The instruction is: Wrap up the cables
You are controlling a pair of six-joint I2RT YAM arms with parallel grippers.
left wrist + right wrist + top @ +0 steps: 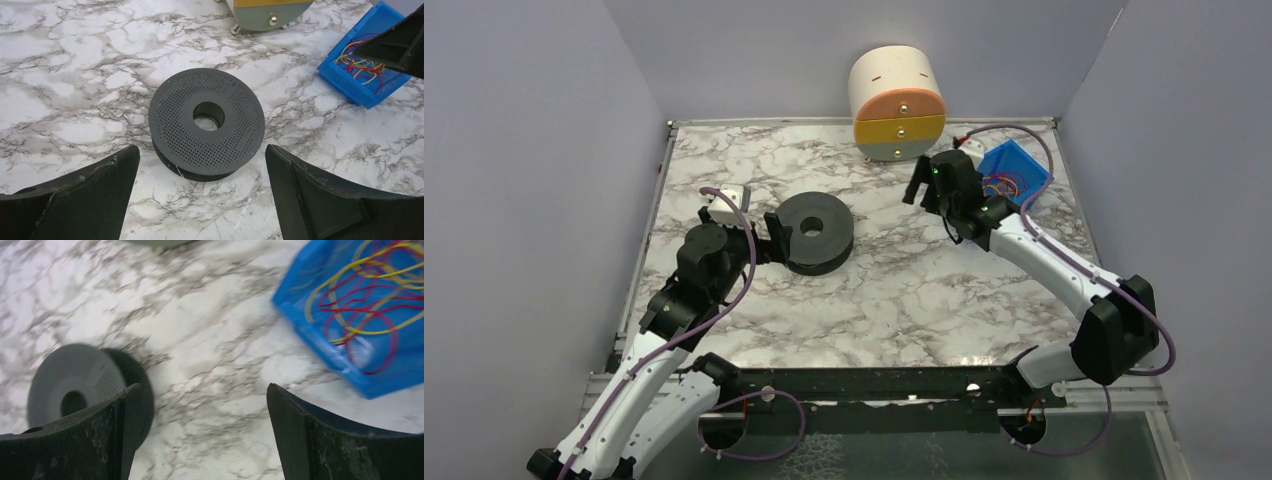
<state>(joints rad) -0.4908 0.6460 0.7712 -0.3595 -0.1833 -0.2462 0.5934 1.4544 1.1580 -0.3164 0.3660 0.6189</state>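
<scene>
A black perforated spool [814, 232] lies flat on the marble table; it also shows in the left wrist view [206, 130] and blurred in the right wrist view [75, 390]. A thin pale thread [187, 180] trails from its near rim. Red and yellow cables [367, 300] lie coiled in a blue bin [1012, 170], also in the left wrist view [367, 62]. My left gripper [769, 235] is open and empty just left of the spool. My right gripper [929, 185] is open and empty, above the table between the spool and the bin.
A round drawer unit [897, 103] with orange, yellow and grey drawers stands at the back, its lower part in the left wrist view [267, 12]. Lavender walls enclose the table on three sides.
</scene>
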